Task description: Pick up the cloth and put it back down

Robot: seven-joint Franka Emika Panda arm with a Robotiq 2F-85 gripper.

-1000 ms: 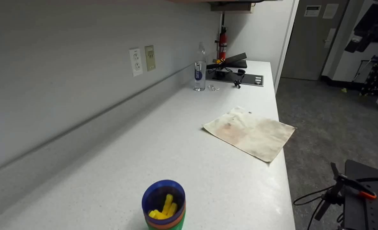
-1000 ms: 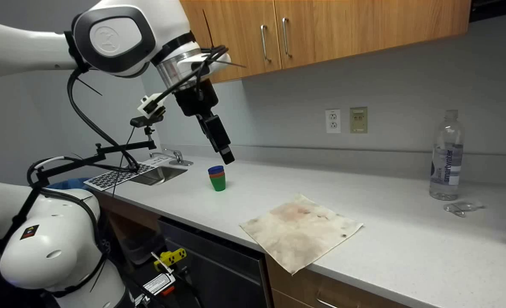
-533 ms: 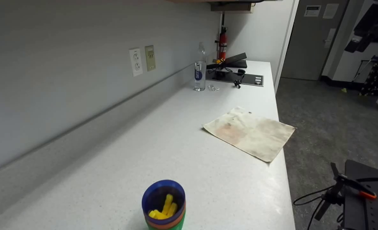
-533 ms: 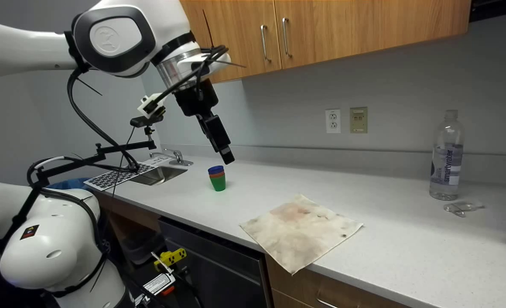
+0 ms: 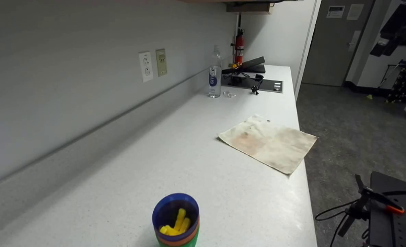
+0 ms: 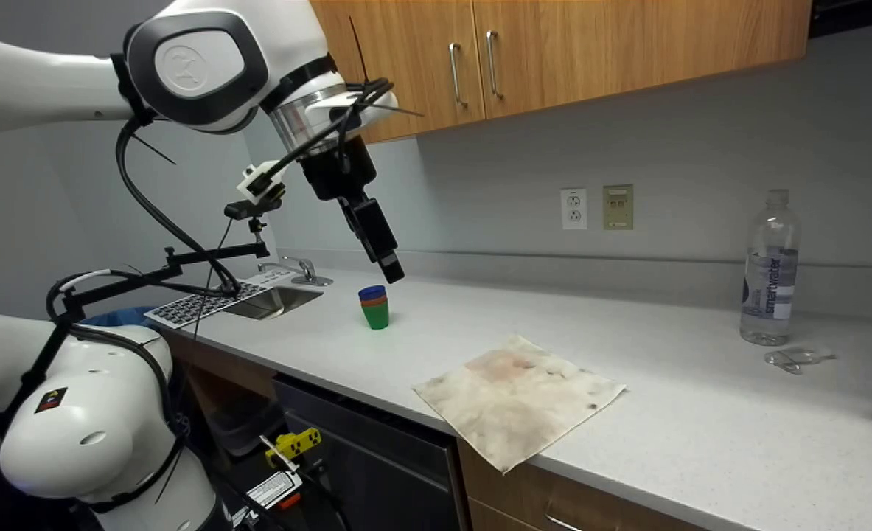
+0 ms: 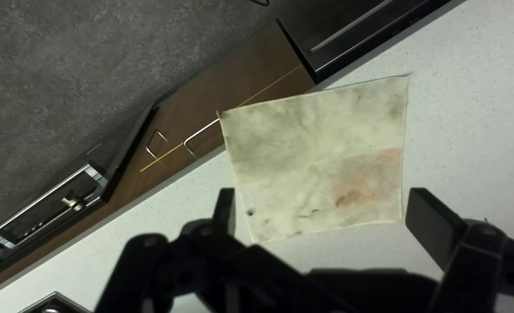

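Stained cream square cloth (image 7: pixel 313 152), wrist-view centre, overhanging white speckled countertop (image 7: pixel 469 139). Black gripper (image 7: pixel 324 213), lower frame: jaws apart, height uncertain.

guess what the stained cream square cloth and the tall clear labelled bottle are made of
Stained cream square cloth: thin, matte, probably fabric, judging by faint creases and blotchy stains; chamois leather possible. Tall clear labelled bottle: smooth, glossy, see-through, so probably plastic, though possibly glass.

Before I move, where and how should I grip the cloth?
Probably by the corner of the cloth that juts past the counter edge: come from beyond that edge, jaws above and below. It has no counter beneath, while the rest lies nearly flat, with little to pinch.
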